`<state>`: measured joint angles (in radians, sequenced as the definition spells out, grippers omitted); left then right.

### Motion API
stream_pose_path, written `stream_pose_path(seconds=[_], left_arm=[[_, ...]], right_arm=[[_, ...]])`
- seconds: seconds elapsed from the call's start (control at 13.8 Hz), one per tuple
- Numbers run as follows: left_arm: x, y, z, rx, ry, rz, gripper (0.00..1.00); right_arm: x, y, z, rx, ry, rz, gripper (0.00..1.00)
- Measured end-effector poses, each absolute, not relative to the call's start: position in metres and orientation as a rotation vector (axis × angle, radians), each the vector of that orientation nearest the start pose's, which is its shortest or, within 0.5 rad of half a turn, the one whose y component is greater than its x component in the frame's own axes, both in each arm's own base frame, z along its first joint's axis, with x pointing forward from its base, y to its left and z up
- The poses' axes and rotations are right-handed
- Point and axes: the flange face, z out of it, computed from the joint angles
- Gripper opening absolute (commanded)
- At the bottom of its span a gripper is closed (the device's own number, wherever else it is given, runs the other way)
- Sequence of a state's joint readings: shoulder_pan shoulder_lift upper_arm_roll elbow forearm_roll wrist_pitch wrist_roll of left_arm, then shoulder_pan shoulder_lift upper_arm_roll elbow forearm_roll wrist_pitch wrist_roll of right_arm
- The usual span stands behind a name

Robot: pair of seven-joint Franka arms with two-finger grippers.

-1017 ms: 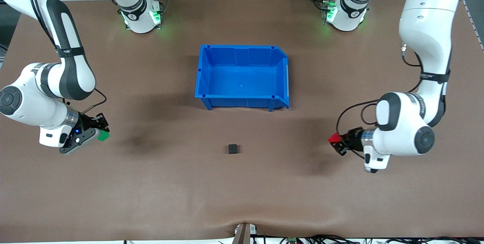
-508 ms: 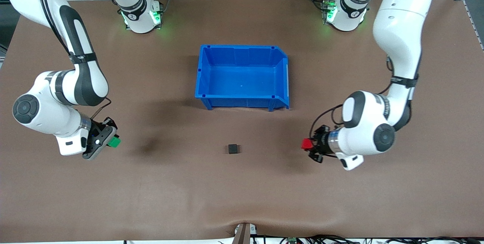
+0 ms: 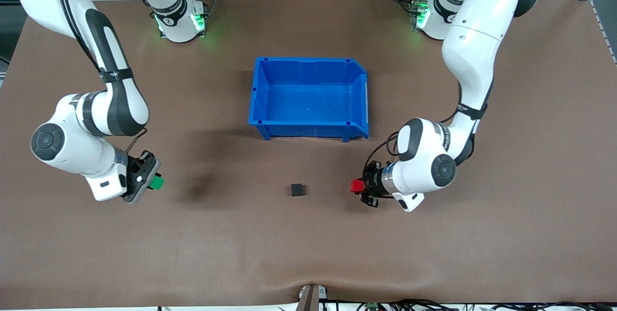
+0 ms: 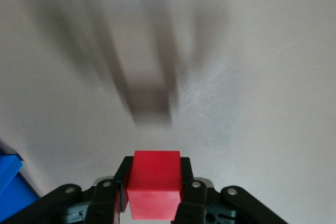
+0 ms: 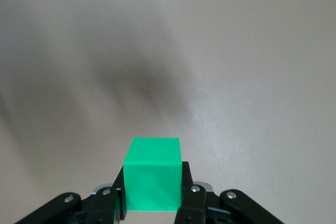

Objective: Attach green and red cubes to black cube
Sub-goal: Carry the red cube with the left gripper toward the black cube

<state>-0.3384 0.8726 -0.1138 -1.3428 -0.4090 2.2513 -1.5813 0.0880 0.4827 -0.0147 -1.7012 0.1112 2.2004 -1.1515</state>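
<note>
The black cube (image 3: 297, 189) sits alone on the brown table, nearer the front camera than the blue bin. My left gripper (image 3: 360, 187) hangs low over the table beside it, toward the left arm's end, shut on the red cube (image 3: 357, 185). In the left wrist view the red cube (image 4: 154, 182) is clamped between both fingers (image 4: 118, 184), with the gripper's blurred shadow ahead. My right gripper (image 3: 150, 182) is over the table toward the right arm's end, shut on the green cube (image 3: 156, 182). The right wrist view shows the green cube (image 5: 153, 174) pinched between its jaws.
An empty blue bin (image 3: 308, 60) stands mid-table, farther from the front camera than the black cube; its corner (image 4: 8, 182) shows in the left wrist view. Both arm bases (image 3: 181, 19) stand along the table's back edge.
Both arms have swung inward toward the black cube, each carrying its cube. The left gripper with the red cube has covered more ground than the right. The black cube has not moved.
</note>
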Motion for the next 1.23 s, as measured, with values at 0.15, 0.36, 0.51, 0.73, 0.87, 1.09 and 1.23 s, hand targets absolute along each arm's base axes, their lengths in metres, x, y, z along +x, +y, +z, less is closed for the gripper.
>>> stream_pose_path(seconds=[0.15,0.36,0.51,0.73,0.87,1.09,1.23], left_arm=[[0.666,-0.343,0.204,-2.504,-2.231,0.538,0.00],[0.659,-0.371,0.207,-2.480,-2.292,0.522,0.00],[0.660,-0.375,0.203,-2.491,-2.312,0.501,0.00],[0.663,-0.375,0.190,-2.495,-2.334,0.479,0.00],[0.661,-0.385,0.187,-2.511,-2.322,0.482,0.00],[0.655,-0.400,0.181,-2.538,-2.307,0.477,0.00],[0.653,-0.405,0.174,-2.548,-2.312,0.464,0.00]], right_arm=[[0.672,0.063,0.311,-2.498,-1.762,-0.107,0.00],[0.681,0.069,0.301,-2.375,-1.850,-0.163,0.00],[0.689,0.079,0.295,-2.340,-1.873,-0.189,0.00],[0.696,0.123,0.286,-2.291,-1.914,-0.213,0.00],[0.696,0.153,0.281,-2.299,-1.904,-0.225,0.00],[0.694,0.178,0.277,-2.330,-1.872,-0.241,0.00],[0.694,0.181,0.278,-2.344,-1.856,-0.244,0.00]])
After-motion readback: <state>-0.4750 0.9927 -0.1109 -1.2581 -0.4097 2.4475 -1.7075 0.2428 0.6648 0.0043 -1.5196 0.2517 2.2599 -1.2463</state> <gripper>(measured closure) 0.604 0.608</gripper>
